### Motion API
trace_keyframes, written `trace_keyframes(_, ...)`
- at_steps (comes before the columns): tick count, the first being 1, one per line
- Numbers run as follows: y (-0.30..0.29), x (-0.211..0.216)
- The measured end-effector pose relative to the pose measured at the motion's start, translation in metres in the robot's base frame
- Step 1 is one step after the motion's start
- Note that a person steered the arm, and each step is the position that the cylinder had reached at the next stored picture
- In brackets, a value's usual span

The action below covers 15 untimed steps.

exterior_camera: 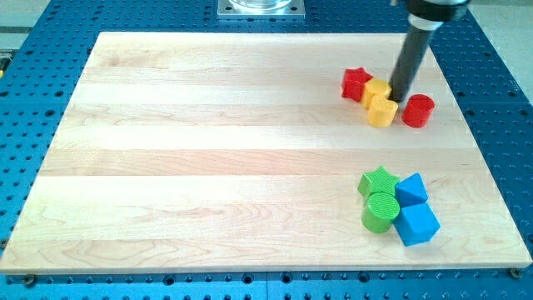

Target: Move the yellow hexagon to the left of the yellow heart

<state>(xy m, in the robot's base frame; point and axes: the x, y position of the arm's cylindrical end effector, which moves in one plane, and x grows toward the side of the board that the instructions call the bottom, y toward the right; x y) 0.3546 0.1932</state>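
Board: pale wooden board [208,158] lying on a blue perforated table [50,25]; a grey metal mount [261,7] shows at the view's top edge.

Rod: dark and straight, coming down from the view's top right. My tip [400,99] meets the board in the upper-right cluster, touching or just beside the right side of the two yellow blocks, with the red cylinder close on its right. There are no fingers on this arm, so nothing is gripped; the tip only rests against the blocks.

Upper-right cluster, from the view's left to right:
- red star [356,84], touching the yellow block beside it.
- yellow hexagon [376,91], between the red star and the rod. Its outline is partly hidden by its neighbour, so the shape is a fair reading, not a sure one.
- yellow heart [382,112], touching the hexagon just below and to its right.
- red cylinder [418,110], just right of the heart, a little apart.

Lower-right cluster, well apart from the first:
- green star [379,181], at the upper left.
- green cylinder [381,211], directly below the star and touching it.
- blue triangular block [411,190], right of the star.
- blue cube [415,223], below that and right of the green cylinder.
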Motion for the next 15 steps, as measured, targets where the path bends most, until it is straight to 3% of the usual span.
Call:
trace_keyframes(1, -0.075, 0.003)
trace_keyframes(2, -0.1, 0.022)
trace_keyframes(3, -0.109, 0.01)
trace_keyframes(4, -0.165, -0.005)
trace_keyframes(5, -0.215, 0.023)
trace_keyframes(6, -0.134, 0.047)
trace_keyframes(7, -0.105, 0.047)
trace_keyframes(8, -0.161, 0.085)
trace_keyframes(10, -0.154, 0.006)
trace_keyframes(11, -0.11, 0.006)
trace_keyframes(13, -0.097, 0.013)
trace_keyframes(14, -0.097, 0.034)
trace_keyframes(15, -0.143, 0.041)
